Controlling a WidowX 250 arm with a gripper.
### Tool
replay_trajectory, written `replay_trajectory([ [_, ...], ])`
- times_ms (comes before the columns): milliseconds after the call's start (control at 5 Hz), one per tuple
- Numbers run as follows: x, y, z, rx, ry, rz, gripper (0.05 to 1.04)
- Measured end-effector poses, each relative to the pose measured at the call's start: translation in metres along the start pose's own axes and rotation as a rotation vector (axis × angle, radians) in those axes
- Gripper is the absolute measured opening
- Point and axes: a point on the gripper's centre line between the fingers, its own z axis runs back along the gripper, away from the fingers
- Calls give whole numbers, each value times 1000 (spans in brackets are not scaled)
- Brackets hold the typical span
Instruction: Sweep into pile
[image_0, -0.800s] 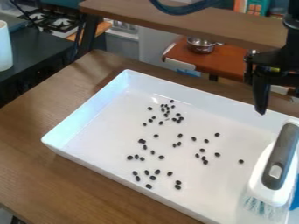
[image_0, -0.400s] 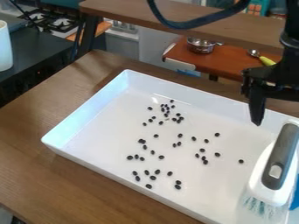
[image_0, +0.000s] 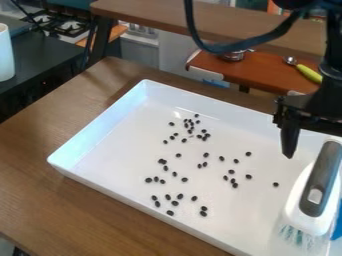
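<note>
The brush (image_0: 311, 200) lies at the right of the tray (image_0: 163, 225), its long axis running from the near side, bristles first, steeply away and slightly right to the handle end. The bristles look fine and splayed, whitish with teal; the head is smooth white plastic, curved and waisted, with a long grey rounded grip and a pale button set in it. A piece of something blue (image_0: 338, 227) shows just beside it.

Small black beans (image_0: 180, 196), oval and slightly shiny, are scattered over the tray's middle, closer together toward the far side. The tray is glossy white, rectangular, with low sloping walls, set slantwise on a brown wood-grain table (image_0: 80, 215).

The black gripper (image_0: 312, 120) hangs over the tray's far right, near the brush handle, jaws apart. Beyond are a shiny metal pot (image_0: 232, 56) and a yellow-green-handled spoon (image_0: 308, 73).
</note>
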Motion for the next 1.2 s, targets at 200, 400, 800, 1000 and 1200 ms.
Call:
replay_trajectory([
  [200,1,-2,-14,10,25,-2,1000],
  [400,2,-3,-28,21,40,8,1000],
  [800,1,-1,-45,58,48,14,949],
  [1000,-1,-3,-46,55,54,18,673],
  [1200,-5,0,-48,61,62,15,492],
])
